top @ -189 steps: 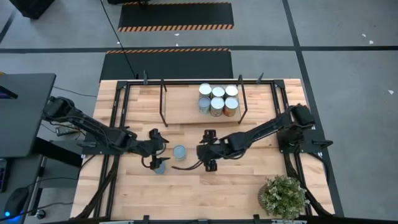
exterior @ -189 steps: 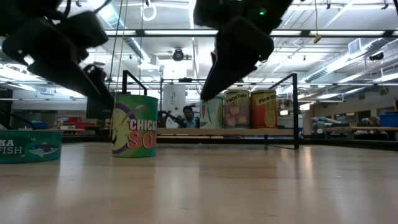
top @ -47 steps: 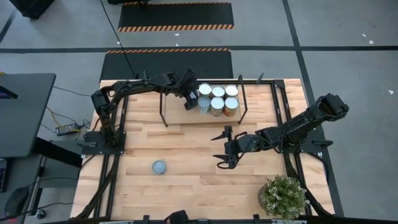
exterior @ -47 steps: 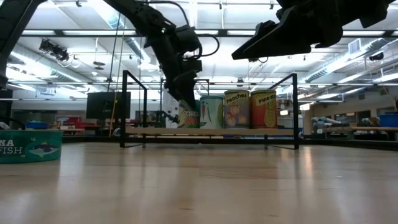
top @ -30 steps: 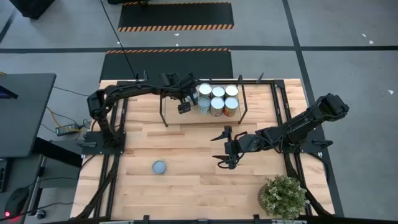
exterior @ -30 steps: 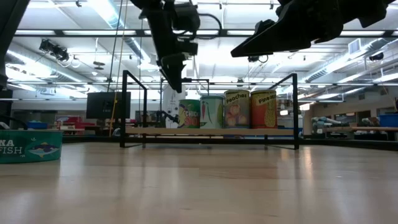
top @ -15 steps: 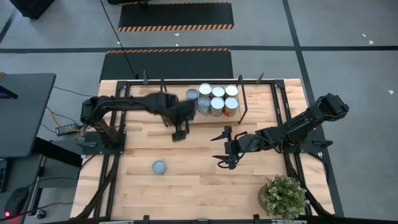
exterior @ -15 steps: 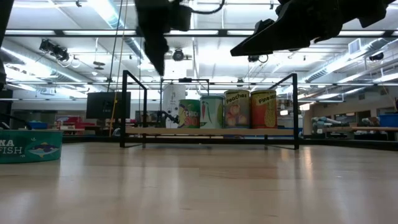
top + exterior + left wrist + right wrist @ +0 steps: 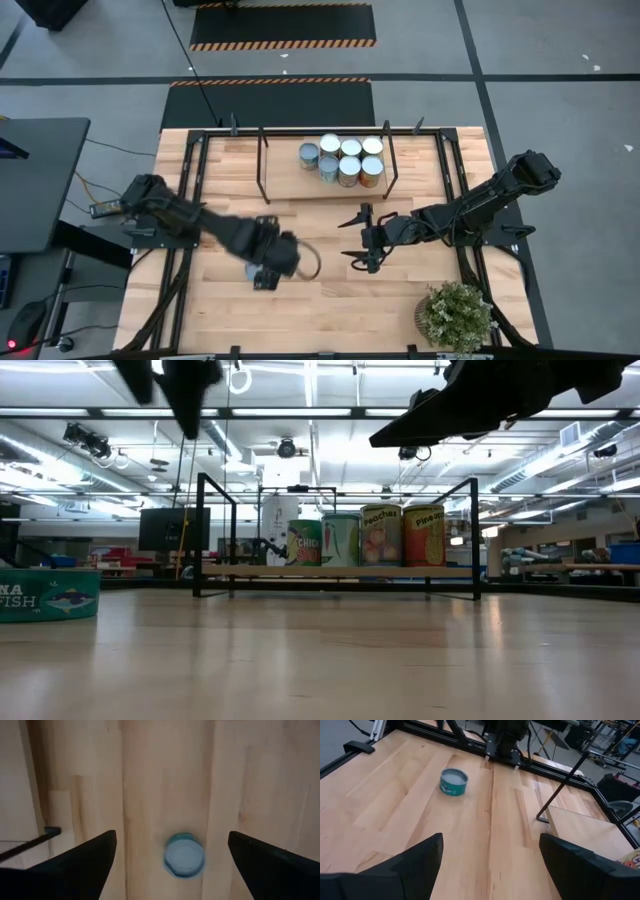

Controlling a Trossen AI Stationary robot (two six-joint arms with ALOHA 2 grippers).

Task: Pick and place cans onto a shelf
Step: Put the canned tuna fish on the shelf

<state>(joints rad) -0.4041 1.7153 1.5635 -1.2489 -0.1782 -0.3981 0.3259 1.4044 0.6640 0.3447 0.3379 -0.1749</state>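
Directly below the wide-open left tool (image 9: 170,855), a teal can (image 9: 184,861).

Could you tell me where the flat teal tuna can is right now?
The tuna can lies on the tabletop's left-front area, directly beneath the open left gripper.

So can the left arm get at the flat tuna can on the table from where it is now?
Probably yes. The left gripper hangs open right above the tuna can, fingers either side, with bare table around it.
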